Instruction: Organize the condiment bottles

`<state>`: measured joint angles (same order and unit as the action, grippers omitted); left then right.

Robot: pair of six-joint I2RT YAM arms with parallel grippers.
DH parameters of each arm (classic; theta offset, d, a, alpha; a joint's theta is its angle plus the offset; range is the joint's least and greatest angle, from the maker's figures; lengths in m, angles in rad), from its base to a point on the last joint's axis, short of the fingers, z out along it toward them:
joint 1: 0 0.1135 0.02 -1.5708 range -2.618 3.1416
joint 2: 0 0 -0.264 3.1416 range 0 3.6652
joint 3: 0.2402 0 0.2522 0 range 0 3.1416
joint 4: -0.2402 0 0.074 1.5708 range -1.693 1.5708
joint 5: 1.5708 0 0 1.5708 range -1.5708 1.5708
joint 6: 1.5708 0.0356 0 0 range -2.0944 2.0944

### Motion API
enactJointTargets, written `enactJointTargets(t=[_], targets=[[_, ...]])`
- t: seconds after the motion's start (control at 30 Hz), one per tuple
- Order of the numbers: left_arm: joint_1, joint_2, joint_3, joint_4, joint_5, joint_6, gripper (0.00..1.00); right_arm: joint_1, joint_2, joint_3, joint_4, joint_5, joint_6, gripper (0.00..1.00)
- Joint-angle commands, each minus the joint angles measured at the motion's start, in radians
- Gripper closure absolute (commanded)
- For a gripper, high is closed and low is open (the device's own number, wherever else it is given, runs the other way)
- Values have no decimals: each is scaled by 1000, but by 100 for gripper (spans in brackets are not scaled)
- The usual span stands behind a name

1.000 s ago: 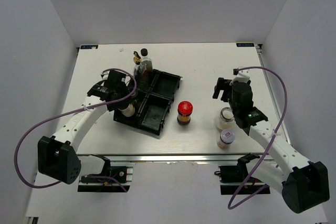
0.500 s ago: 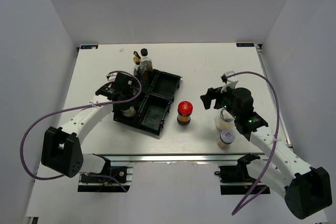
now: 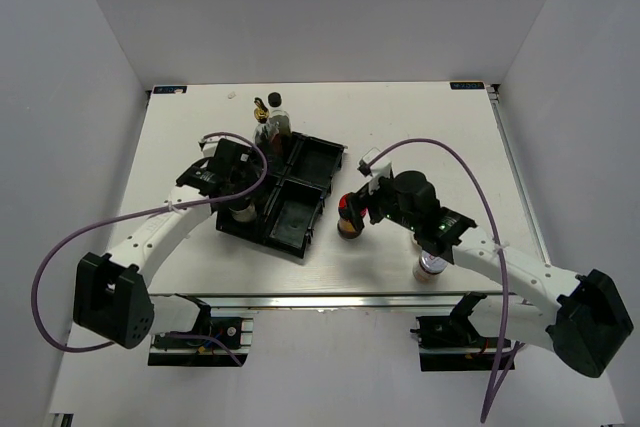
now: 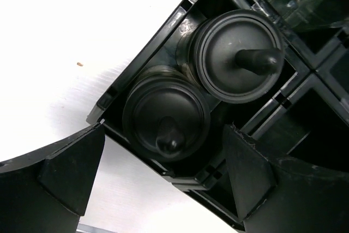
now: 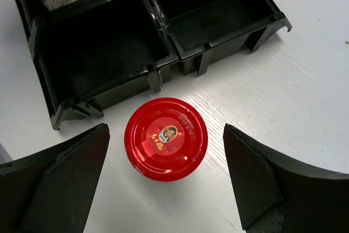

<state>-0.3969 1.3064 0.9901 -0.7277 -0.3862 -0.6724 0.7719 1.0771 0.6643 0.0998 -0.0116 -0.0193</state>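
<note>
The red-lidded jar [image 5: 166,138] stands on the table just to the right of the black tray [image 5: 158,25]. My right gripper [image 5: 165,159] hangs open above it, one finger on each side and neither touching; from above, that gripper [image 3: 357,207] partly covers the jar [image 3: 346,219]. Two white black-capped bottles [image 4: 166,114] [image 4: 238,55] stand side by side in the tray's near-left compartment. My left gripper [image 4: 163,154] is open over the nearer one, holding nothing. The gold-capped bottle [image 3: 260,117] and the dark bottle [image 3: 276,115] stand at the tray's far-left corner.
One silver-lidded jar [image 3: 431,265] shows near the front edge, under my right arm. The tray [image 3: 330,162] has two bare right-hand compartments. My left arm's purple cable loops out over the table's left side.
My left gripper has opened and let go of a white black-capped bottle in the tray. My right arm has swung left from the silver-lidded jars to above the red-lidded jar.
</note>
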Motion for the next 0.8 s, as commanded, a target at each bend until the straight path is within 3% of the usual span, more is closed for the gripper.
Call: enactJointTargets(t=[0.0, 0.33, 0.5, 0.6, 0.63, 0.77], targets=[[-5, -70, 19, -19, -13, 2, 2, 30, 33, 70, -15, 67, -16, 11], [-5, -199, 110, -90, -158, -72, 2, 50, 178, 116, -55, 165, 41, 14], [-5, -170, 130, -36, -203, -110, 2, 50, 236, 146, -98, 203, 51, 36], [-3, -194, 107, 38, -218, -125, 2, 50, 241, 155, -134, 208, 70, 62], [-3, -202, 96, 62, -218, -124, 2, 52, 235, 155, -134, 205, 76, 77], [-3, -200, 85, 112, -210, -122, 2, 52, 196, 179, -153, 190, 84, 96]])
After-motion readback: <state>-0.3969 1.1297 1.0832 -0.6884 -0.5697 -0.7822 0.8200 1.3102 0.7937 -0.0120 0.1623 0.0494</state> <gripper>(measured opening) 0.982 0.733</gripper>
